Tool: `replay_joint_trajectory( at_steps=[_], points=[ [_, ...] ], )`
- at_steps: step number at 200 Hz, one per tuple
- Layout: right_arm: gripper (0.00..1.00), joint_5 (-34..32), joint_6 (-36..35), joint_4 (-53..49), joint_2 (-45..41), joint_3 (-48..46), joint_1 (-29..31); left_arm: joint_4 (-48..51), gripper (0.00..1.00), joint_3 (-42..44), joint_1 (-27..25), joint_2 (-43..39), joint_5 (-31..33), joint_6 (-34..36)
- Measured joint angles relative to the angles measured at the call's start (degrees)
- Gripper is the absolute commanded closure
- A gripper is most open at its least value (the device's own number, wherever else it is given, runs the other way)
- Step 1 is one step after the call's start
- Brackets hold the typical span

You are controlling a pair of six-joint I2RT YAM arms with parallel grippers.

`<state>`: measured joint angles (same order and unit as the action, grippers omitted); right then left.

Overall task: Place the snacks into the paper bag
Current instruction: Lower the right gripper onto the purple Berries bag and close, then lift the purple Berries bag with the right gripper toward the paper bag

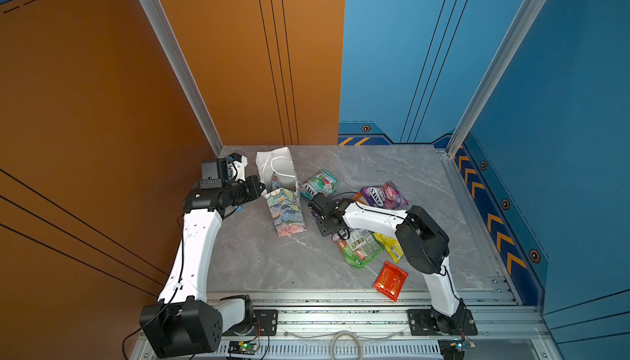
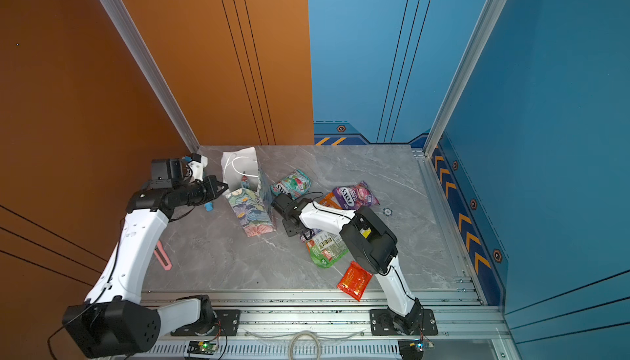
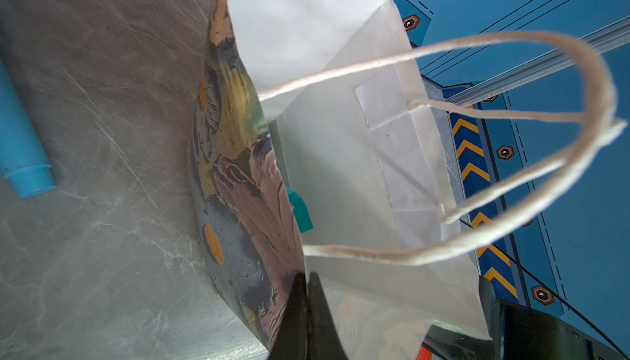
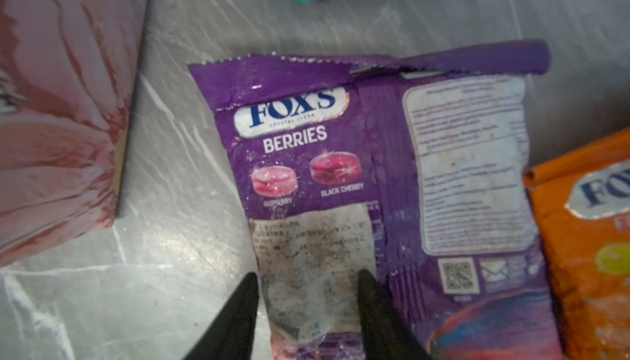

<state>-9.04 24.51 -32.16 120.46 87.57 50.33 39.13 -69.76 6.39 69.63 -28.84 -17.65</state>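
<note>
The floral paper bag [image 1: 284, 211] [image 2: 252, 213] stands upright at the back left with its white inside showing. My left gripper [image 3: 306, 278] [image 1: 260, 188] is shut on the bag's near wall at the rim. A teal packet [image 3: 300, 208] lies inside. My right gripper [image 4: 308, 275] [image 1: 325, 227] points down at a purple FOX'S Berries packet [image 4: 306, 157] [image 1: 335, 238] on the table, jaws apart with the packet's folded part between them. Other snacks lie around it: teal [image 1: 318, 184], purple [image 1: 383, 195], orange [image 4: 589, 239], green [image 1: 361, 249], yellow [image 1: 390, 246] and red [image 1: 390, 280].
A light-blue stick [image 3: 20, 137] [image 2: 208, 206] lies on the grey table left of the bag, under my left wrist. A pink strip [image 2: 163, 257] lies by the left arm. A small round token [image 2: 387, 211] sits right of the packets. Metal rails [image 1: 341, 307] edge the table's front.
</note>
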Motion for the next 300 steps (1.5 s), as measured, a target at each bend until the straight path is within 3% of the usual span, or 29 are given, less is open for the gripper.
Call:
replay_joint_trajectory(
  at_steps=[62,159,236,300],
  points=[
    [1.0,8.5,3.4,5.4,-1.4,-2.7,-3.5,0.0,1.0,0.0,0.3,0.0,-0.3,0.0],
    [1.0,19.3,8.0,11.3,-8.5,-6.4,-6.2,0.0,1.0,0.0,0.3,0.0,-0.4,0.0],
    [1.0,27.0,15.4,21.8,-13.0,-10.0,-10.8,0.0,1.0,0.0,0.3,0.0,-0.4,0.0],
    [1.0,28.6,18.0,24.9,-15.2,-9.8,-12.6,0.0,1.0,0.0,0.3,0.0,-0.6,0.0]
  ],
)
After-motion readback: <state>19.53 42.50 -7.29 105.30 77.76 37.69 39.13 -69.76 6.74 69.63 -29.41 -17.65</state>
